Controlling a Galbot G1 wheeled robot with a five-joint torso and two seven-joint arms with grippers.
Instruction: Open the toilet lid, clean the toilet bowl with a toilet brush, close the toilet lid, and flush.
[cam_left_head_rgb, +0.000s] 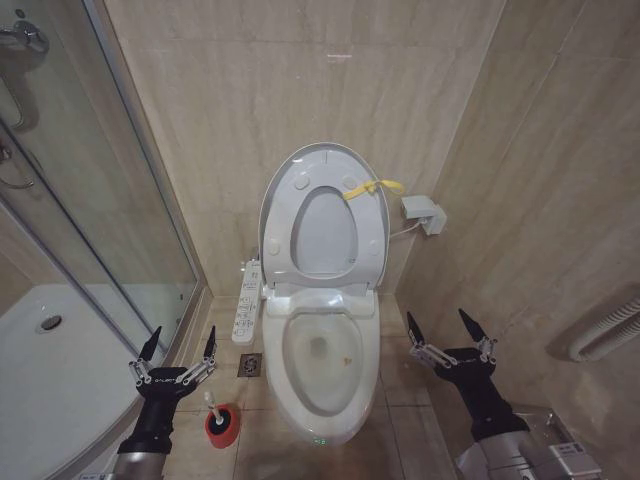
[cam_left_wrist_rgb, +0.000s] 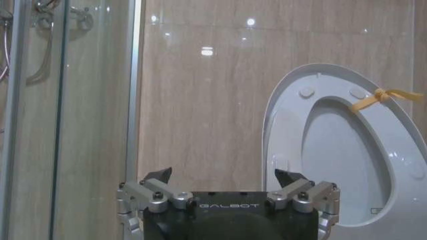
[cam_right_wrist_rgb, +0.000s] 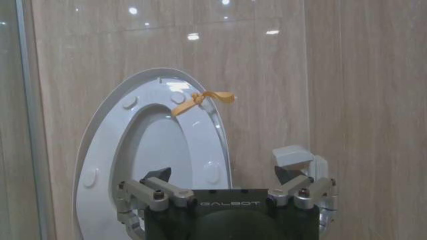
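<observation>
Toilet lid upright (yellow strap); toilet bowl open; toilet brush in holder

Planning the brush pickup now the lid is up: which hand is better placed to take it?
Probably the left hand: open, it hovers just beside the toilet brush in its red holder. The right hand is across the toilet bowl.

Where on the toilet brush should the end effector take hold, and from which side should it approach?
Probably the thin white handle of the toilet brush, near its upper end. It sticks up, leaning a little, out of the red holder cup on the floor, left of the toilet bowl. The open left end effector hovers just above it, so coming down from above seems best.
</observation>
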